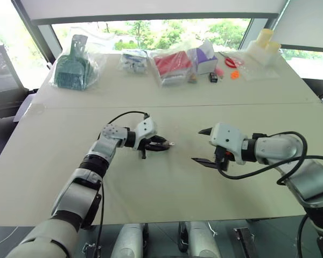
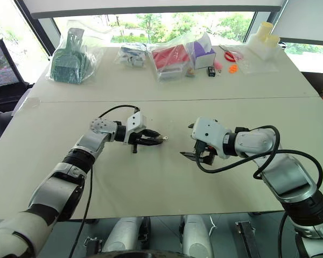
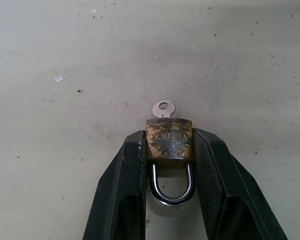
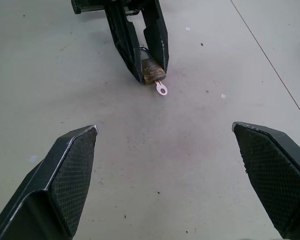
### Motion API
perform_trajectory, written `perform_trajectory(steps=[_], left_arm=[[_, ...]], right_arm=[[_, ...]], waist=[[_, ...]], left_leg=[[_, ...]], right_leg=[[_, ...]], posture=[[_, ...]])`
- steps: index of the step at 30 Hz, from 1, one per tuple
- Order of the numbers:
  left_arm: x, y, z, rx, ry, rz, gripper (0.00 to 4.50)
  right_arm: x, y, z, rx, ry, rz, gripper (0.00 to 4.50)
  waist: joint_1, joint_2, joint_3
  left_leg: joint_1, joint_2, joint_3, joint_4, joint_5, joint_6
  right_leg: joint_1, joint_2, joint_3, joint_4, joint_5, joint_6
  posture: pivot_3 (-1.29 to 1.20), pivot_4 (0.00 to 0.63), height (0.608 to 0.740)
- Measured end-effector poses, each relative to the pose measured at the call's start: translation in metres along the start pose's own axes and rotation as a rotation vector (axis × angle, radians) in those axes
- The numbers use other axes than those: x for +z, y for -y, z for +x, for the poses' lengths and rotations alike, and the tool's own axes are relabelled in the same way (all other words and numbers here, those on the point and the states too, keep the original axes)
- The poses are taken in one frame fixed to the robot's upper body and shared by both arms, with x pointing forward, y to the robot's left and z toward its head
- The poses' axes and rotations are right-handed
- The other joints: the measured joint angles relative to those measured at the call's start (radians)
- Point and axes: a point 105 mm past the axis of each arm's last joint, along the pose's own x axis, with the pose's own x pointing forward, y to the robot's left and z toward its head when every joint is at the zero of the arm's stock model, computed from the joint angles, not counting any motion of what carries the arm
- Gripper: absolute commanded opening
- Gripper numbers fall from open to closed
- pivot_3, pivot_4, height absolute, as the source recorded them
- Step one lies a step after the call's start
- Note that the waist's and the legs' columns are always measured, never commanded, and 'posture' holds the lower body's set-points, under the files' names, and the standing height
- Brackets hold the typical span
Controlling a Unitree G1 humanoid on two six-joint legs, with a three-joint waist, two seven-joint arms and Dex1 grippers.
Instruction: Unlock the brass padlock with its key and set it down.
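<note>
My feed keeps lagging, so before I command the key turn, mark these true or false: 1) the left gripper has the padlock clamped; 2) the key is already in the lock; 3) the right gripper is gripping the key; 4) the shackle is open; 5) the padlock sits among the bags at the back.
1) True: the left gripper has the padlock between its fingers.
2) True: the key sticks out of the lock body.
3) False: the right gripper is open and apart from the key.
4) False: the shackle looks closed.
5) False: the padlock is held over the table, well short of the bags.
</note>
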Motion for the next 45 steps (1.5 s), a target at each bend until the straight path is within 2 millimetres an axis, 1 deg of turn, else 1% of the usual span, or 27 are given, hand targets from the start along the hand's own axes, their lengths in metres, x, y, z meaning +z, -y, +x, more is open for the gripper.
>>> perform_trajectory(steps=[3,5,9,11,14,16,18,24,26,27,29,32,33,34,40,45], left_arm=[[0.0,-0.002,-0.006,0.001,-0.014,-0.002,0.74],[0.003,-0.003,-0.011,-0.008,-0.015,-0.011,0.74],[0.032,-0.009,-0.024,-0.027,0.043,0.001,0.74],[0.048,-0.01,-0.03,-0.043,0.063,0.029,0.74],[0.064,-0.006,-0.032,-0.078,0.087,0.056,0.74],[0.07,-0.003,-0.032,-0.099,0.097,0.066,0.74],[0.074,-0.001,-0.032,-0.108,0.101,0.075,0.74],[0.077,0.001,-0.034,-0.113,0.096,0.083,0.74],[0.077,0.002,-0.033,-0.115,0.095,0.085,0.74],[0.076,0.002,-0.033,-0.115,0.095,0.084,0.74],[0.076,0.002,-0.033,-0.112,0.094,0.085,0.74],[0.076,0.002,-0.032,-0.109,0.094,0.099,0.74],[0.076,0.002,-0.032,-0.109,0.094,0.104,0.74],[0.076,0.002,-0.032,-0.109,0.093,0.109,0.74],[0.074,0.003,-0.031,-0.105,0.089,0.126,0.74],[0.073,0.002,-0.03,-0.089,0.079,0.16,0.74]], right_arm=[[0.007,0.006,0.008,-0.041,0.032,-0.057,4.5],[0.014,0.011,0.015,-0.084,0.058,-0.126,4.5],[0.026,0.014,0.027,-0.142,0.104,-0.3,4.5],[0.027,0.013,0.034,-0.155,0.105,-0.388,4.5],[0.024,0.01,0.044,-0.161,0.098,-0.483,4.5],[0.022,0.009,0.05,-0.154,0.089,-0.536,4.5],[0.024,0.013,0.053,-0.169,0.09,-0.566,4.5],[0.026,0.015,0.057,-0.18,0.1,-0.613,4.5],[0.026,0.015,0.057,-0.182,0.098,-0.62,3.96],[0.026,0.015,0.056,-0.183,0.098,-0.621,3.6],[0.027,0.015,0.057,-0.182,0.097,-0.622,2.63],[0.027,0.014,0.057,-0.177,0.098,-0.621,0.97],[0.027,0.014,0.057,-0.175,0.097,-0.621,0.47],[0.027,0.014,0.057,-0.172,0.097,-0.619,0.06],[0.026,0.012,0.057,-0.159,0.087,-0.604,0.06],[0.028,0.01,0.056,-0.147,0.082,-0.596,0.06]], waist=[[-0.002,0.0,0.0],[-0.001,0.0,0.0],[0.002,0.0,0.0],[0.0,0.0,0.0],[-0.002,0.0,0.0],[-0.002,0.0,0.0],[-0.002,0.0,0.0],[-0.001,0.0,0.0],[-0.001,0.0,0.0],[-0.002,0.0,0.0],[-0.002,0.0,0.0],[-0.001,0.0,0.0],[-0.001,0.0,0.0],[-0.001,0.0,0.0],[-0.001,0.0,0.0],[-0.001,0.0,0.0]], left_leg=[[0.0,0.0,0.0,0.0,0.0,0.0],[0.0,0.0,0.0,0.0,0.0,0.0],[-0.001,0.0,0.0,0.0,0.0,0.0],[-0.001,-0.001,0.001,0.0,0.0,0.0],[-0.001,-0.001,0.001,0.0,0.0,0.0],[-0.001,-0.001,0.001,0.0,0.0,0.0],[0.0,-0.001,0.001,0.0,0.0,0.0],[0.0,-0.001,0.001,0.0,0.0,0.0],[0.0,-0.001,0.001,0.0,0.0,0.0],[0.0,-0.001,0.001,0.0,0.0,0.0],[0.0,-0.001,0.001,0.0,0.0,0.0],[0.0,-0.001,0.001,0.0,0.0,0.0],[0.0,-0.001,0.001,0.0,0.0,0.0],[0.0,-0.001,0.001,0.0,0.0,0.0],[0.0,-0.001,0.001,0.0,0.0,0.0],[0.0,-0.001,0.001,0.0,0.0,0.0]], right_leg=[[0.0,0.0,0.0,0.001,0.0,0.0],[-0.001,0.001,0.0,0.001,0.0,0.0],[-0.001,0.0,0.0,0.001,0.0,0.0],[-0.001,0.0,0.0,0.0,0.0,0.0],[-0.001,0.001,0.0,0.001,0.0,0.0],[-0.001,0.001,0.0,0.001,0.0,0.0],[-0.001,0.001,0.0,0.001,0.0,0.0],[-0.001,0.001,0.0,0.001,0.0,0.0],[-0.001,0.001,0.0,0.001,0.0,0.0],[-0.001,0.001,0.0,0.001,0.0,0.0],[-0.001,0.001,0.0,0.001,0.0,0.0],[-0.001,0.001,0.0,0.001,0.0,0.0],[-0.001,0.001,0.0,0.001,0.0,0.0],[-0.001,0.001,0.0,0.001,0.0,0.0],[-0.001,0.001,0.0,0.001,0.0,0.0],[-0.001,0.001,0.0,0.001,0.0,0.0]], posture=[[0.0,0.15,0.74],[0.0,0.15,0.74],[0.0,0.15,0.74],[0.0,0.15,0.74],[0.0,0.15,0.74],[0.0,0.15,0.74],[0.0,0.15,0.74],[0.0,0.15,0.74],[0.0,0.15,0.74],[0.0,0.15,0.74],[0.0,0.15,0.74],[0.0,0.15,0.74],[0.0,0.15,0.74],[0.0,0.15,0.74],[0.0,0.15,0.74],[0.0,0.15,0.74]])
